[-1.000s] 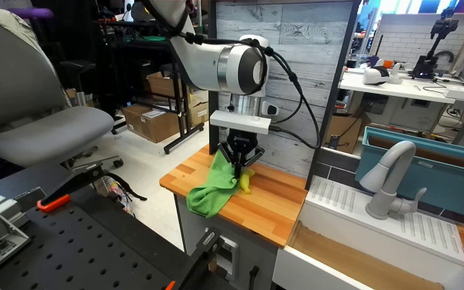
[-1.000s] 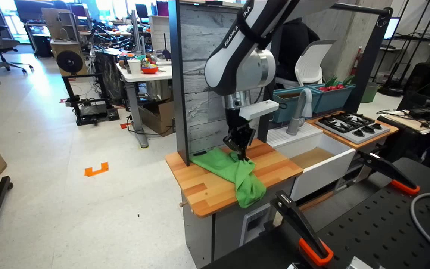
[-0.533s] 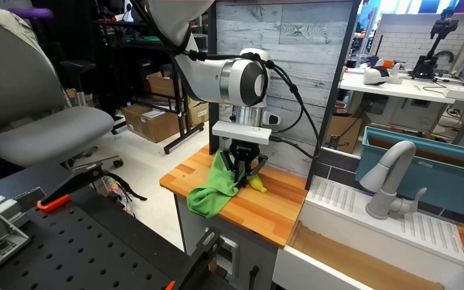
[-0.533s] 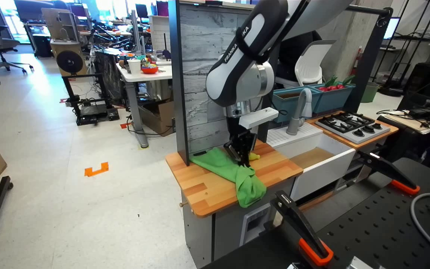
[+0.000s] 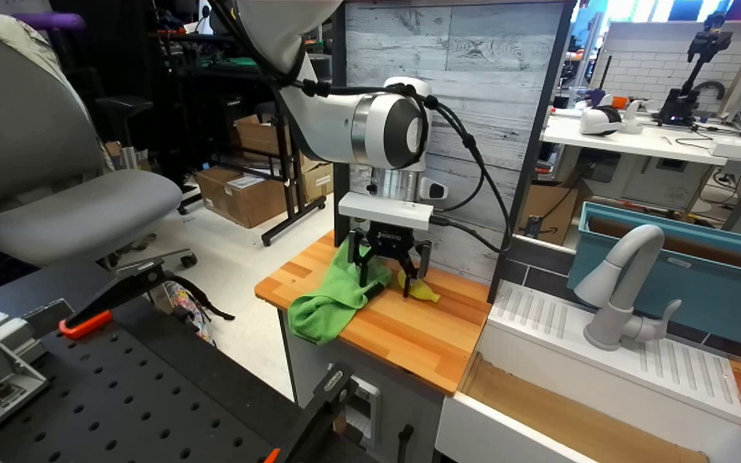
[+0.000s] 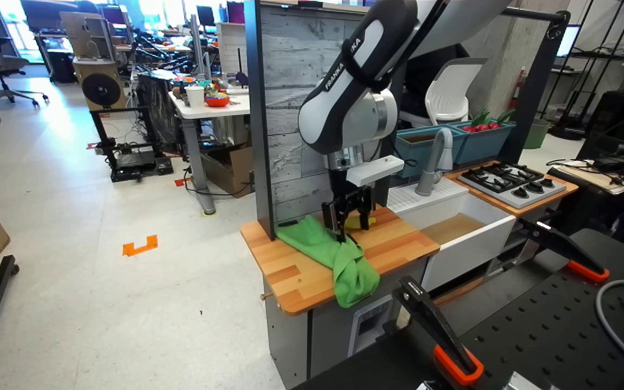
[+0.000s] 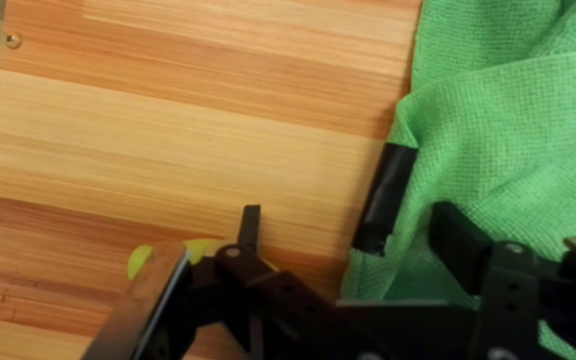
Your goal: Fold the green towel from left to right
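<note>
The green towel (image 5: 327, 307) lies folded and bunched on the wooden counter, its front end drooping over the front edge in both exterior views. A black strip (image 7: 387, 197) runs along its near edge in the wrist view. My gripper (image 5: 384, 289) is low over the counter with its jaws spread. In the wrist view, one finger of the gripper (image 7: 346, 206) is above the towel and the opposite one above bare wood, with the strip between them. Nothing is gripped. Whether either fingertip touches the cloth or wood, I cannot tell.
A yellow banana-like toy (image 5: 423, 290) rests right beside one finger. The wooden counter (image 5: 409, 341) meets a grey plank panel (image 5: 460, 116) at its back. A white sink (image 5: 518, 399) with a grey faucet (image 5: 621, 289) adjoins it. A black perforated table (image 5: 152, 386) stands in front.
My arm came down, then held still while the jaws opened and let go of the towel. The towel shifted slightly back from the sink side; the yellow toy was nudged toward the sink.
</note>
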Robot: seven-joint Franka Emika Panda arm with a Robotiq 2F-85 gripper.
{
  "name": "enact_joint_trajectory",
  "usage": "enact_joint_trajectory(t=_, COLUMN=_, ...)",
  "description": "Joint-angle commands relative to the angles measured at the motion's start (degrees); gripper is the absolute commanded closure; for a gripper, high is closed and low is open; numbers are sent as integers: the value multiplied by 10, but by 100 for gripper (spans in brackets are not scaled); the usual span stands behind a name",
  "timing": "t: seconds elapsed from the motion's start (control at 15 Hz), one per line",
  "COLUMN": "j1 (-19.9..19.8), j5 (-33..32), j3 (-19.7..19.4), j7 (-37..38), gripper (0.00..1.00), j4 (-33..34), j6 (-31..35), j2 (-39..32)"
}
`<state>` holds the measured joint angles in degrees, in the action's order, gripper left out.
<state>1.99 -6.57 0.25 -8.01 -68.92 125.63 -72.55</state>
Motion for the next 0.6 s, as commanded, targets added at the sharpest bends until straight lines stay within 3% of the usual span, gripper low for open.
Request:
enact_joint_trajectory(t=0.0, j1=-4, j5=-2, j3=-2, j7=-4, gripper=0, j4=-18, j6=15, j2=22)
enact_joint_trajectory(t=0.2, j1=-11, j5=-1, j3=0, j7=-6, gripper=0, j4=-60, j6=53, j2=49)
enact_joint_trajectory(t=0.53, j1=-26, j5=1, j3=7, j7=-10, gripper=0, j4=-184, j6=195, j2=123)
